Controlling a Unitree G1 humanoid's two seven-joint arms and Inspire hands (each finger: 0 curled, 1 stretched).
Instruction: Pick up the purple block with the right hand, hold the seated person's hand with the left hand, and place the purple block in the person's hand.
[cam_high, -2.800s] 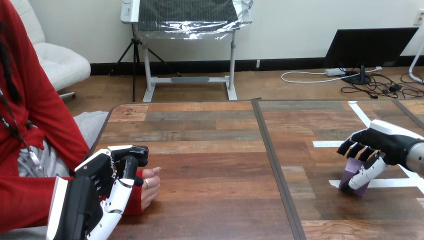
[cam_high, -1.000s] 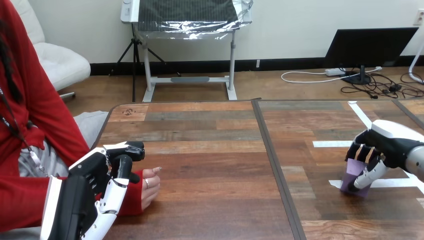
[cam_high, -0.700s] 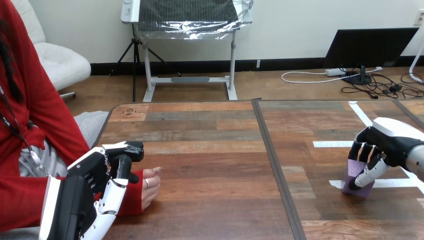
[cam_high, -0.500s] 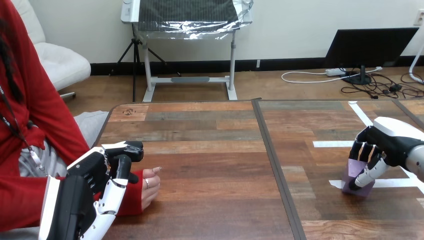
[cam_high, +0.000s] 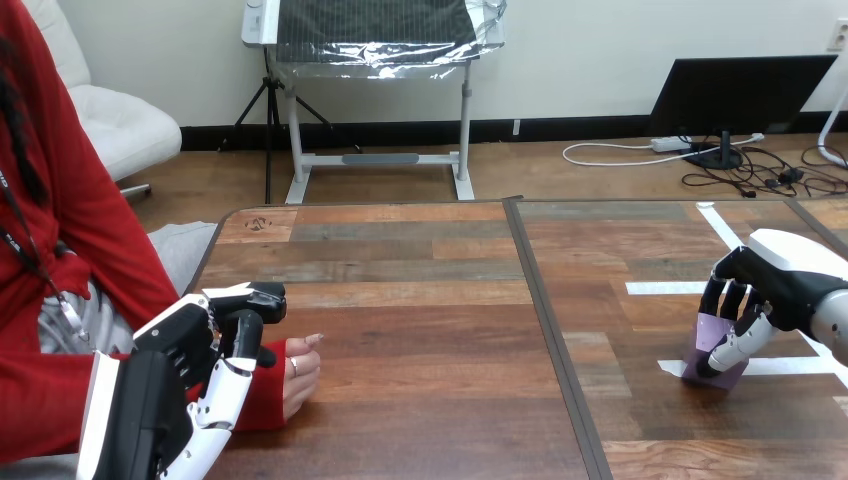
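The right hand (cam_high: 772, 285) is closed on the purple block (cam_high: 710, 335), with its fingers behind the block and its thumb across the front. The block sits low at the table's (cam_high: 420, 300) right side, at a strip of white tape (cam_high: 792, 366). The left hand (cam_high: 190, 370) stands over the red-sleeved wrist, just beside the person's hand (cam_high: 298, 378), which rests on the table; whether it grips the wrist cannot be told
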